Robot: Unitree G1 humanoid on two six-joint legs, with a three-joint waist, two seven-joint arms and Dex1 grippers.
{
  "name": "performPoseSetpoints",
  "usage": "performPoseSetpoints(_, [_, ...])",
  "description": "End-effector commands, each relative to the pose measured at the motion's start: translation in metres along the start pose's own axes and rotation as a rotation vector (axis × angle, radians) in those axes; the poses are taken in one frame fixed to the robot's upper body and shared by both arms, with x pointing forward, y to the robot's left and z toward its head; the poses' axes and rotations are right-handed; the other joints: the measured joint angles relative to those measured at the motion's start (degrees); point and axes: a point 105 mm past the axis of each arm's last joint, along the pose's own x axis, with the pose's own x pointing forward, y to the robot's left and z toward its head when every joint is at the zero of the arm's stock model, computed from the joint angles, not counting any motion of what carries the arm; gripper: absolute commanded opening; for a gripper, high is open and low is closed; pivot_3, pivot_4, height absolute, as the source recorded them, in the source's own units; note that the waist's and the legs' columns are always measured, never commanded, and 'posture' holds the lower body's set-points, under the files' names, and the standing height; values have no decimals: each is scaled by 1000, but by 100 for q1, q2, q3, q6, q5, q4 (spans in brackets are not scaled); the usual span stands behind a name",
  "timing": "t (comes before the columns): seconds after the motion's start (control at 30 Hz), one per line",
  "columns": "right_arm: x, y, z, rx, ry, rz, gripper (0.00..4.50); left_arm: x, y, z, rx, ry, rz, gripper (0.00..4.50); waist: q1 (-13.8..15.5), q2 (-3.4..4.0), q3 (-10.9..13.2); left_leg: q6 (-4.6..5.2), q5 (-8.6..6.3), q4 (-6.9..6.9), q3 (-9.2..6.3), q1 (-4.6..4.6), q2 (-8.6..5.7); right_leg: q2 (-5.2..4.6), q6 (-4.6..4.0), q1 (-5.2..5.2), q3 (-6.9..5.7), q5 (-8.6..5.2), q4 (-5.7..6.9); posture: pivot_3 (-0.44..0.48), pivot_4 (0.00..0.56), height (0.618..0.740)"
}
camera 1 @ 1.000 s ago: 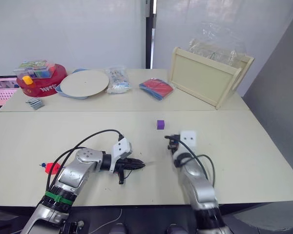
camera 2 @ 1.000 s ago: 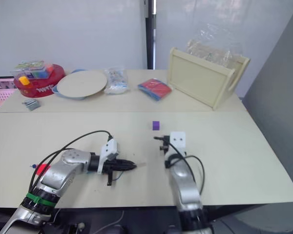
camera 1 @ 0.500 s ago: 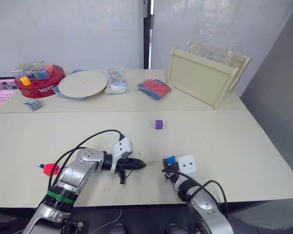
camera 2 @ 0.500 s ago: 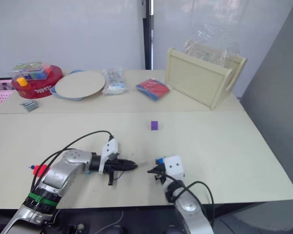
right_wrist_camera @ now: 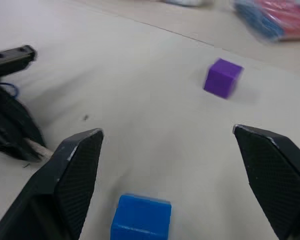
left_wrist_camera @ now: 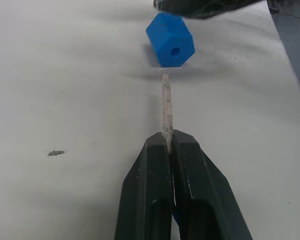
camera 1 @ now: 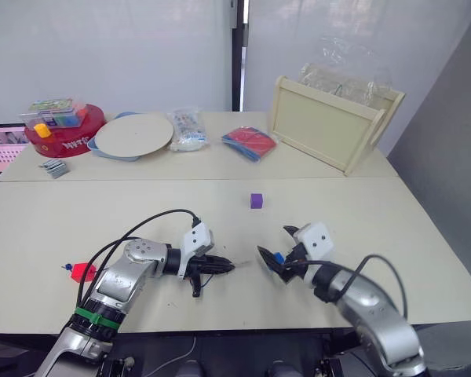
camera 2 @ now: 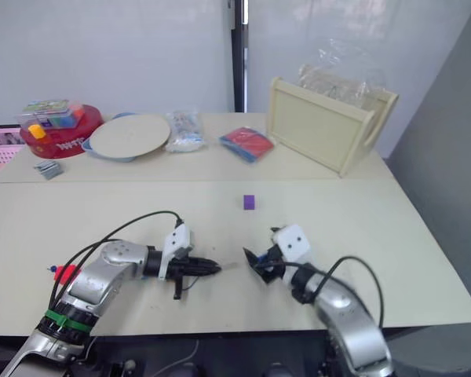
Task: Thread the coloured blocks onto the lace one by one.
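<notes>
Your left gripper (left_wrist_camera: 169, 145) is clamped on the lace's pale tip (left_wrist_camera: 166, 107); your right gripper (right_wrist_camera: 175, 165) is spread wide.

The tip points at the hole of 1 blue block (left_wrist_camera: 170, 39) lying just beyond it on the table (camera 1: 377, 212), between your right gripper's 2 fingers (right_wrist_camera: 72, 170). The purple block (camera 1: 256, 201) sits farther out, well apart. A red block (camera 1: 82, 272) lies near your left arm.

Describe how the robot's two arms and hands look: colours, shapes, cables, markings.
Both arms are silver-grey metal with rounded joints. The left arm wears a green band near its base, and a black cable loops over it. The right arm also carries a looping black cable. Each wrist holds a white box-shaped camera housing. The left hand and right hand each end in two black wedge-shaped fingers.
</notes>
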Motion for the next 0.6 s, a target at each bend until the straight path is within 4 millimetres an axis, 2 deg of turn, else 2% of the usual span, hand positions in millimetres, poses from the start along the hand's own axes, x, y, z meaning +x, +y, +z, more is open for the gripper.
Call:
performPoseSetpoints(0.03, [-6, 7, 13, 24, 14, 274, 4465, 2, 0, 10, 44, -15, -11, 0, 6, -1, 0, 0, 0, 1, -1, -1, -1, 0, 0, 2, -1, 0, -1, 0, 150, 740])
performPoseSetpoints(0.13, [-10, 3, 9, -10, 114, 466, 4465, 3, -2, 10, 46, -16, -16, 0, 7, -1, 0, 3, -1, 3, -3, -1, 0, 1, 0, 6, -4, 0, -7, 0, 150, 740])
performPoseSetpoints(0.27, [-7, -10, -6, -159, 261, 619, 4465, 2, -6, 11, 45, -15, -21, 0, 6, -1, 0, 4, -2, 10, -2, -2, -2, -1, 0, 7, -3, 0, -12, 0, 150, 740])
performPoseSetpoints(0.43, [7, -28, -23, -364, 333, 702, 4465, 1, -13, 9, 39, -13, -24, 0, -5, -1, 0, 4, -2, 13, -1, -3, 0, -1, 0, 6, -2, 0, -13, 0, 150, 740])
performPoseSetpoints(0.6, [14, -33, -29, -437, 322, 752, 4465, 1, -18, 8, 31, -8, -27, 0, 12, -1, 0, 3, -1, 18, 0, -8, -1, -4, 0, 5, -2, 0, -14, 0, 150, 740])
